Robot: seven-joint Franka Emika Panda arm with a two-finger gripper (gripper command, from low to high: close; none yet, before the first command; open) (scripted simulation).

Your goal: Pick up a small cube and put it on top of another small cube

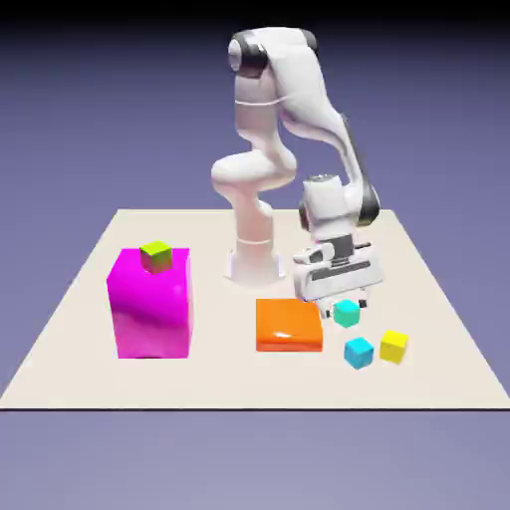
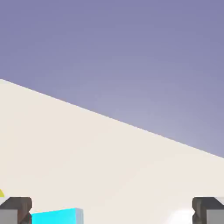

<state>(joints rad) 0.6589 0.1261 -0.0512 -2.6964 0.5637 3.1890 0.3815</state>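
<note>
1. Exterior view: the bench [image 1: 90, 329] carries a large magenta block [image 1: 150, 304] toward the exterior view's left, with a small yellow-green cube [image 1: 155, 256] on top of it.
2. Exterior view: an orange slab [image 1: 289, 325] lies flat near the middle of the bench.
3. Exterior view: the turquoise cube [image 1: 346, 313] sits on the bench just beside the slab, on the exterior view's right, directly under the tool [image 1: 335, 296].
4. Exterior view: the cyan cube [image 1: 359, 352] rests on the bench nearer the camera than the turquoise cube and apart from it. The yellow cube [image 1: 393, 346] stands just beside the cyan cube, to its right in this view.
5. Exterior view: the cyan cube has equal sides, so no long axis; it sits flat, one corner edge turned toward the camera.
6. Exterior view: the tool hangs low above the turquoise cube, holding nothing.
7. Hand view: the two grey fingertips [image 2: 16, 209] stand spread wide at the bottom corners. A cyan face [image 2: 57, 216] shows at the bottom edge beside the left tip, not gripped. A yellow sliver [image 2: 1, 194] shows at the left edge.
</note>
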